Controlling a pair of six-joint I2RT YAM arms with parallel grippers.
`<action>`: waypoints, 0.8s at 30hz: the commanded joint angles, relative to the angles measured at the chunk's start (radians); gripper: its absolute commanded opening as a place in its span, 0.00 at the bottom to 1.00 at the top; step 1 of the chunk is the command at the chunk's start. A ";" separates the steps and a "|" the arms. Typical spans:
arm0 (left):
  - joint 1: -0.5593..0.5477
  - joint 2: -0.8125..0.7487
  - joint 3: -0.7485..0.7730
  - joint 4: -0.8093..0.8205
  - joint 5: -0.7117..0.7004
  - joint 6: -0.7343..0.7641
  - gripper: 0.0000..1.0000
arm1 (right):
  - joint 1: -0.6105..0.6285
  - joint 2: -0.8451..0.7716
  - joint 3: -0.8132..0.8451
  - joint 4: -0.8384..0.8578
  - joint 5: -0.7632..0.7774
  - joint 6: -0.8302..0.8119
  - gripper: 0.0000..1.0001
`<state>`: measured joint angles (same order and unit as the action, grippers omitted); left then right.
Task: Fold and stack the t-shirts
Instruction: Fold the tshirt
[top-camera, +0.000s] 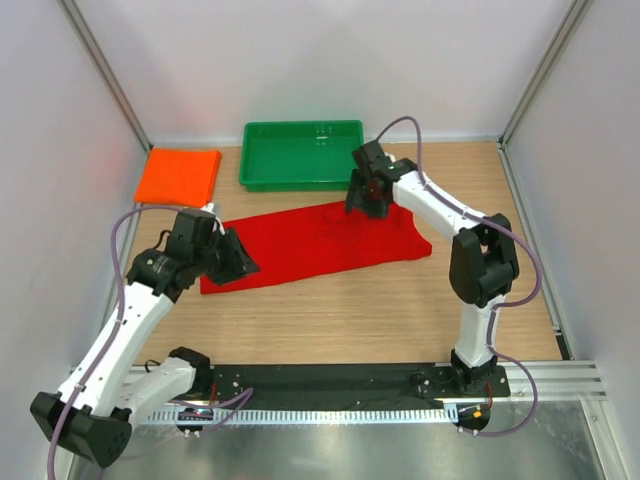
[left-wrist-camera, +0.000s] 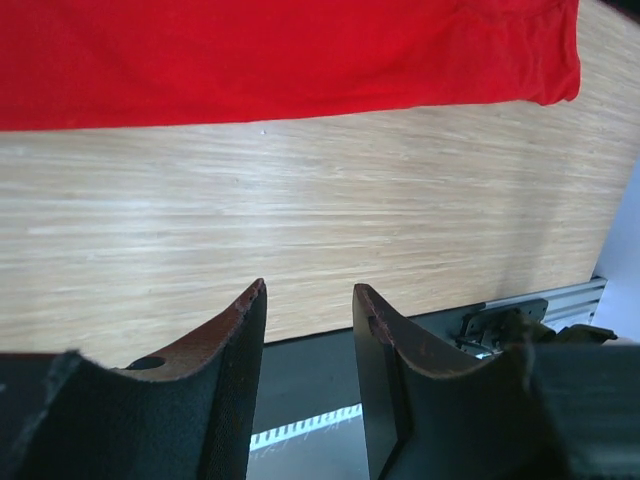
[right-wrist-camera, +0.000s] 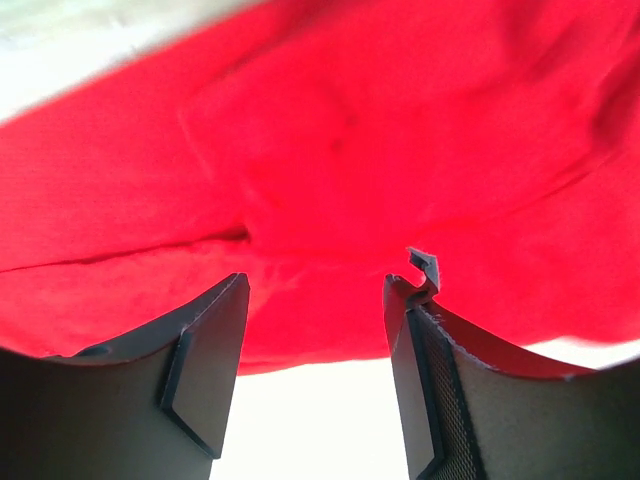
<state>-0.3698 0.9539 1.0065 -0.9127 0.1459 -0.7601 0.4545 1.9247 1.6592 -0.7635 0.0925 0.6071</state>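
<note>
The red t-shirt (top-camera: 320, 243) lies folded into a long strip across the middle of the table. The orange t-shirt (top-camera: 179, 175) lies folded at the far left. My left gripper (top-camera: 243, 262) is open and empty over the red shirt's near left end; in the left wrist view (left-wrist-camera: 308, 292) it points along bare wood, with the red shirt (left-wrist-camera: 280, 55) beyond. My right gripper (top-camera: 368, 205) is open and empty just over the shirt's far edge, right of centre. In the right wrist view (right-wrist-camera: 315, 285) the red cloth (right-wrist-camera: 340, 150) crosses the frame in a broad band, close to the fingertips.
A green plastic tray (top-camera: 302, 153) stands at the back centre, just behind the right gripper. White walls enclose the table on three sides. A black rail (top-camera: 330, 380) runs along the near edge.
</note>
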 joint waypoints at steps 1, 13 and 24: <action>0.006 -0.055 -0.020 -0.025 -0.025 -0.036 0.42 | 0.088 0.014 -0.027 0.050 0.147 0.206 0.63; 0.006 -0.150 -0.040 -0.094 -0.065 -0.054 0.44 | 0.220 0.054 -0.226 0.188 0.338 0.347 0.64; 0.006 -0.124 -0.039 -0.075 -0.032 -0.048 0.45 | 0.038 -0.042 -0.499 0.207 0.271 0.172 0.65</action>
<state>-0.3698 0.8211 0.9695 -1.0073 0.1001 -0.8074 0.5625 1.9179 1.2675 -0.5106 0.3439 0.8684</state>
